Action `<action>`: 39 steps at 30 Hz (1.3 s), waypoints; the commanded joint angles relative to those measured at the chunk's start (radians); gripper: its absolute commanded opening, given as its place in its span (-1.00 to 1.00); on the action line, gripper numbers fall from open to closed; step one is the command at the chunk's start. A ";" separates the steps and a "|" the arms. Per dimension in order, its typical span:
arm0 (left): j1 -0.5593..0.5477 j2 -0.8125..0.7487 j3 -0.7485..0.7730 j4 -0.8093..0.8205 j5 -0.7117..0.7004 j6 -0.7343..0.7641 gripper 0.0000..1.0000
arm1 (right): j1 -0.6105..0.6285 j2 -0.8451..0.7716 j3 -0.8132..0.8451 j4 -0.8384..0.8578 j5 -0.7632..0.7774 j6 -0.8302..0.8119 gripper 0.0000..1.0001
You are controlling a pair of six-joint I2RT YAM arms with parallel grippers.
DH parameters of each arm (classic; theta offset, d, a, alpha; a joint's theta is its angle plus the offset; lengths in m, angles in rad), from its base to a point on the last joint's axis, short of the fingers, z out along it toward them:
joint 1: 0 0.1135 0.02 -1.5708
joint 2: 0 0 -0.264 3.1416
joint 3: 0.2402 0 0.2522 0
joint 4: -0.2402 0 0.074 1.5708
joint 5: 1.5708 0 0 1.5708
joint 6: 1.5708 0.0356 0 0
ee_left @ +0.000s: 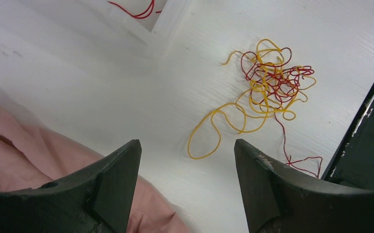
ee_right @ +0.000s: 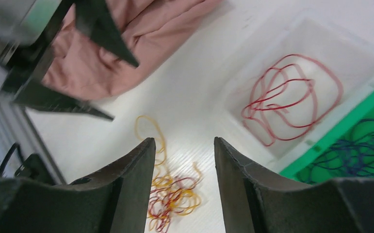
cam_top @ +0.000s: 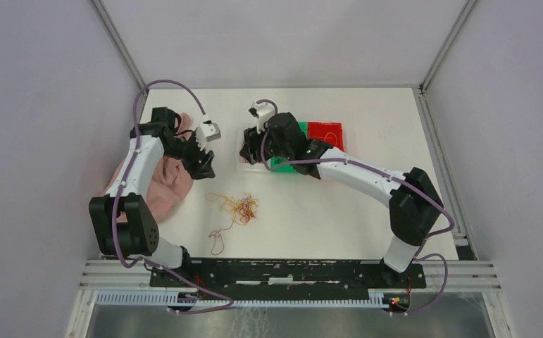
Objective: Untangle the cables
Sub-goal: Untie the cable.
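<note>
A loose tangle of red and orange-yellow cables point(cam_top: 239, 209) lies on the white table between the arms, with a red strand trailing toward the near edge. The left wrist view shows this tangle point(ee_left: 272, 82) ahead and to the right of my left gripper point(ee_left: 186, 143), which is open and empty above the table beside the cloth. My right gripper point(ee_right: 184, 140) is open and empty, hovering over the table by the clear tray. Red cables point(ee_right: 291, 97) lie coiled in that tray. Dark purple cables point(ee_right: 364, 150) lie in the green tray.
A pink cloth point(cam_top: 163, 179) is bunched at the left under my left arm. The clear tray point(ee_right: 252, 63), green tray point(cam_top: 282, 163) and red tray point(cam_top: 325, 134) stand side by side at the back centre. A black rail point(ee_left: 364, 145) runs along the near edge.
</note>
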 commanded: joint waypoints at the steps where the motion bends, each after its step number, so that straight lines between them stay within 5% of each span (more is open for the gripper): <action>1: 0.054 -0.028 0.016 0.051 0.030 0.030 0.55 | 0.091 -0.013 -0.121 0.078 -0.106 0.032 0.10; 8: 0.086 -0.044 0.012 0.058 0.039 0.033 0.58 | 0.153 0.109 -0.097 0.074 -0.268 0.009 0.00; 39: 0.088 -0.094 -0.017 0.028 0.110 0.052 0.54 | 0.149 0.288 0.080 -0.018 -0.273 -0.061 -0.21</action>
